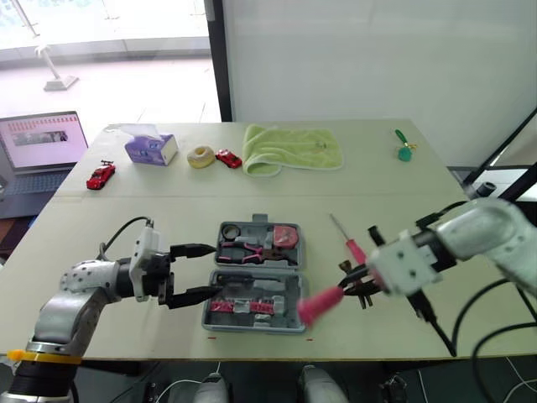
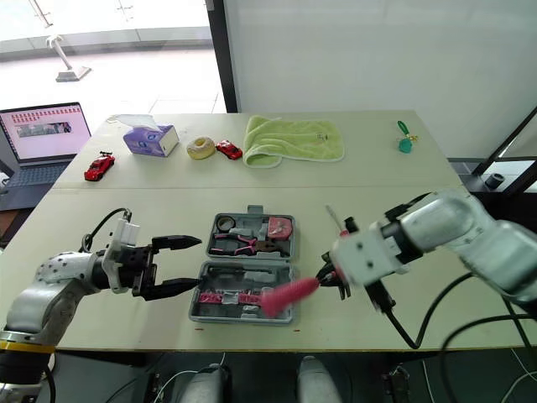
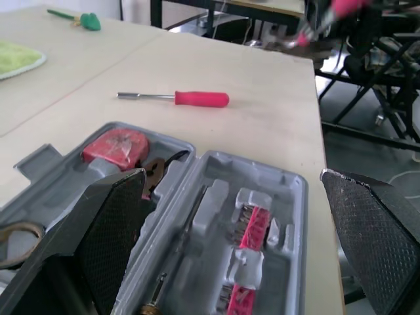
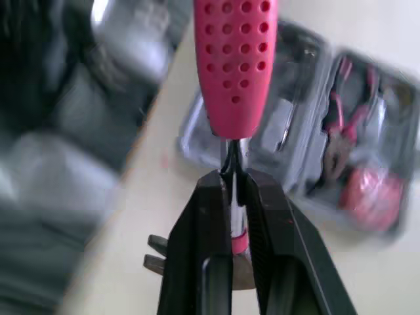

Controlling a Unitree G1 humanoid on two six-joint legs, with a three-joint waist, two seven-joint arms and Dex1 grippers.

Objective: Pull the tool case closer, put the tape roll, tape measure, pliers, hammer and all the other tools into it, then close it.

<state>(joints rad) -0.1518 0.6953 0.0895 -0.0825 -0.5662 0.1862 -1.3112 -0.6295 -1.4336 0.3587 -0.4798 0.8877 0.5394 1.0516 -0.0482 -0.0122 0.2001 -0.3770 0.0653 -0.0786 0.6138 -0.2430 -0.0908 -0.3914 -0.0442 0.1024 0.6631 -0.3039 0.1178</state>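
The grey tool case (image 1: 220, 322) lies open at the table's front middle. Its far half holds a dark tape roll (image 1: 232, 230), pliers (image 1: 247, 249) and a red tape measure (image 1: 284, 235); the near half holds bits in red strips. My left gripper (image 1: 214, 270) is open at the case's left edge, its fingers (image 3: 111, 223) spread well above the table. My right gripper (image 4: 234, 190) is shut on the metal shaft of the hammer, whose pink handle (image 1: 319, 304) hangs above the case's front right corner. A pink-handled screwdriver (image 1: 348, 239) lies on the table right of the case.
Along the far side lie a green towel (image 1: 289, 149), a tissue box (image 1: 151, 149), a cream tape roll (image 1: 200, 156), two red toy cars (image 1: 101, 175) (image 1: 227, 158) and a small green object (image 1: 404, 149). A laptop (image 1: 42, 143) sits off the table's left.
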